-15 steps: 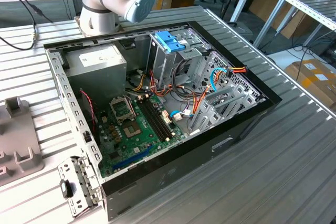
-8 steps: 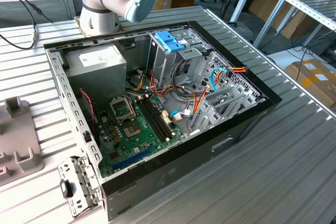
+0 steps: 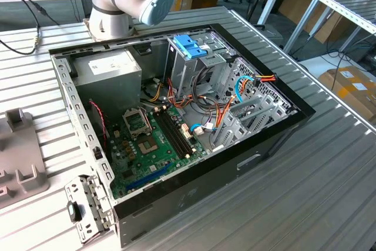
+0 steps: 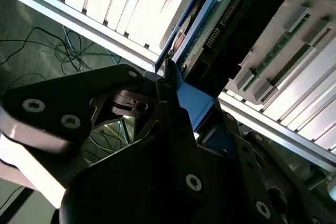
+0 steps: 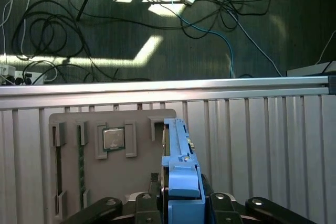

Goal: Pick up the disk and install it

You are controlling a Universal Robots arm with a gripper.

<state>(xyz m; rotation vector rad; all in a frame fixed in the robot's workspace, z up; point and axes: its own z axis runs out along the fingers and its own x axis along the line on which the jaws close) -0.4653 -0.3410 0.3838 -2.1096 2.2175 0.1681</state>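
Observation:
The disk [image 5: 177, 153] stands on edge over the grey fixture tray [image 5: 131, 177], a dark drive framed by bright blue rails. In both wrist views my gripper [image 5: 181, 203] is shut on its blue tab end, with one black finger [image 5: 153, 202] on each side. From the second wrist view I see the disk [image 4: 231, 30], its circuit-board side, and my gripper [image 4: 178, 98] at the blue tab. I cannot tell whether the disk touches the tray. In the exterior view the open computer case [image 3: 282, 127] lies on the slatted table, and its tall metal drive cage [image 3: 189, 69] carries a blue handle.
The tray also holds a processor chip [image 5: 113, 139] and a memory stick [image 5: 80, 166]. Beyond the table's edge rail [image 5: 157, 86] cables lie on the floor. The arm's base [image 3: 114, 4] stands behind the case. Part of a grey tray [image 3: 17, 163] lies at the exterior view's left.

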